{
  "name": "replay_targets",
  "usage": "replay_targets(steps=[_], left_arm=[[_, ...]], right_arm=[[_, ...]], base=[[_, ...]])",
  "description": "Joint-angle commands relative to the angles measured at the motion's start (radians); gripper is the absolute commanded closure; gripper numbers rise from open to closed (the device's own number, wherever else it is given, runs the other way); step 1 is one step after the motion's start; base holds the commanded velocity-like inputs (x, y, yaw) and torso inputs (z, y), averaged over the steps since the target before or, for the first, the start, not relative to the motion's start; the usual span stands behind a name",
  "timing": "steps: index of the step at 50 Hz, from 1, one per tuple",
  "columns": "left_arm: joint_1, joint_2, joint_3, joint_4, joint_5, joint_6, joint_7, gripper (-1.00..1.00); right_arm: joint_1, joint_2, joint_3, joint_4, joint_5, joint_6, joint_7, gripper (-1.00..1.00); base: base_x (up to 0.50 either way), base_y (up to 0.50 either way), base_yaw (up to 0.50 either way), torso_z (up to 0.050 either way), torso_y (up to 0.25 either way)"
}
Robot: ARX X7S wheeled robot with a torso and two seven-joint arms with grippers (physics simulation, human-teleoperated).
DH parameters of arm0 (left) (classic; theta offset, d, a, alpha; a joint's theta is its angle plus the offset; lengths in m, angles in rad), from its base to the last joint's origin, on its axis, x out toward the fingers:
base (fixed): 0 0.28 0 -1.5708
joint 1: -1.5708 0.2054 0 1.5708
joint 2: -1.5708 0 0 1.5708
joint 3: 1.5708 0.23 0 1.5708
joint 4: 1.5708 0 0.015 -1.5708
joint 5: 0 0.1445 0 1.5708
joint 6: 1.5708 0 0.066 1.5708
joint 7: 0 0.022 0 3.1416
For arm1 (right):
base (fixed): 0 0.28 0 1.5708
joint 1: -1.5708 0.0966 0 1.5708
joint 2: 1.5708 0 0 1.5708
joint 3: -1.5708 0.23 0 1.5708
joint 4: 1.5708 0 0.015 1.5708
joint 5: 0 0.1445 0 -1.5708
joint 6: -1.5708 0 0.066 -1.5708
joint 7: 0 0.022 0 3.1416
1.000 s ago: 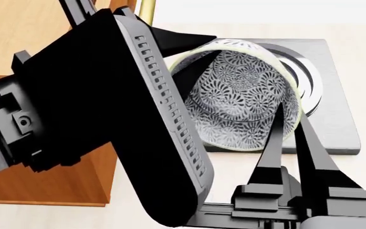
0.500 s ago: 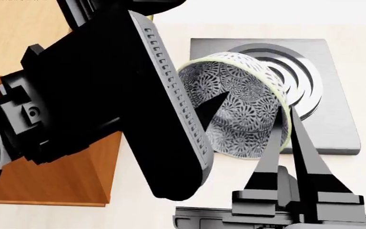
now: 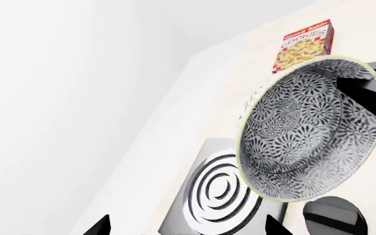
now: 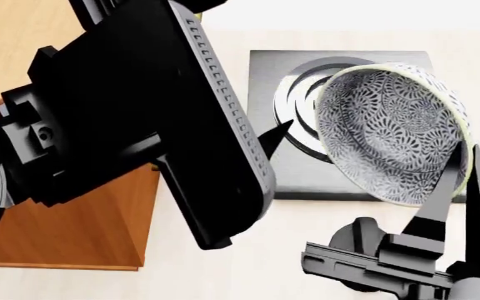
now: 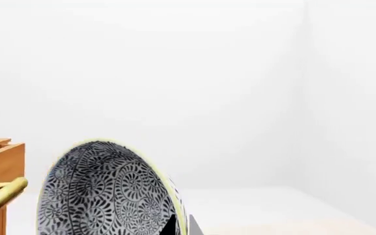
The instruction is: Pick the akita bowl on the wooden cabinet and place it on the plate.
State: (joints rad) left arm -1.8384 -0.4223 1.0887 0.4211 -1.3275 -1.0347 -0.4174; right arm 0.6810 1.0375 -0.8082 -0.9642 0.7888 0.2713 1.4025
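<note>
Gripping the bowl (image 4: 390, 134) by its rim at the lower right of the head view, the right gripper (image 4: 465, 178) has its jaws clamped on the wall, one finger inside and one outside. It hangs tilted above the grey stove (image 4: 294, 169) on the pale bench (image 4: 223, 275). At left the wooden cabinet (image 4: 73, 231) sits behind the left arm (image 4: 132, 119), whose jaws I cannot tell. A cookie box (image 3: 303, 44) stands at the upper right of the left wrist view.
</note>
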Motion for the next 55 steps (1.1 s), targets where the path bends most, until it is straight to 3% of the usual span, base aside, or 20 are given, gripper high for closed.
replay_targets(steps=[1,10,31,41,45,49,55], left_arm=[[0.002,-0.002,-0.001,-0.009,-0.003,0.002,-0.001,-1.0],[0.005,-0.007,-0.008,-0.005,-0.015,0.005,-0.014,-1.0],[0.003,-0.012,-0.013,-0.001,-0.022,0.006,-0.029,-1.0],[0.003,-0.01,-0.012,-0.002,-0.01,0.013,-0.031,-1.0],[0.006,-0.009,-0.015,-0.006,-0.004,0.02,-0.035,-1.0],[0.006,-0.01,-0.019,-0.011,-0.008,0.022,-0.038,-1.0],[0.008,-0.015,-0.021,-0.01,-0.011,0.024,-0.04,-1.0]], right_arm=[[-0.077,0.11,0.075,0.014,-0.004,-0.113,0.08,1.0],[-0.193,0.221,0.159,-0.004,-0.018,-0.213,0.164,1.0],[-0.64,0.202,0.692,-0.082,-0.032,-0.156,0.166,1.0],[-0.951,0.14,1.019,-0.082,-0.023,-0.234,0.164,1.0],[-1.048,0.055,1.162,-0.082,-0.007,-0.226,0.166,1.0],[-1.195,-0.01,1.264,-0.08,-0.077,-0.386,0.138,1.0],[-1.258,-0.059,1.32,-0.075,-0.08,-0.427,0.142,1.0]], base=[[0.0,0.0,0.0,0.0,0.0],[0.0,0.0,0.0,0.0,0.0],[0.0,0.0,0.0,0.0,0.0],[0.0,0.0,0.0,0.001,0.0],[0.0,0.0,0.0,0.0,0.0],[0.0,0.0,0.0,0.0,0.0],[0.0,0.0,0.0,0.0,0.002]])
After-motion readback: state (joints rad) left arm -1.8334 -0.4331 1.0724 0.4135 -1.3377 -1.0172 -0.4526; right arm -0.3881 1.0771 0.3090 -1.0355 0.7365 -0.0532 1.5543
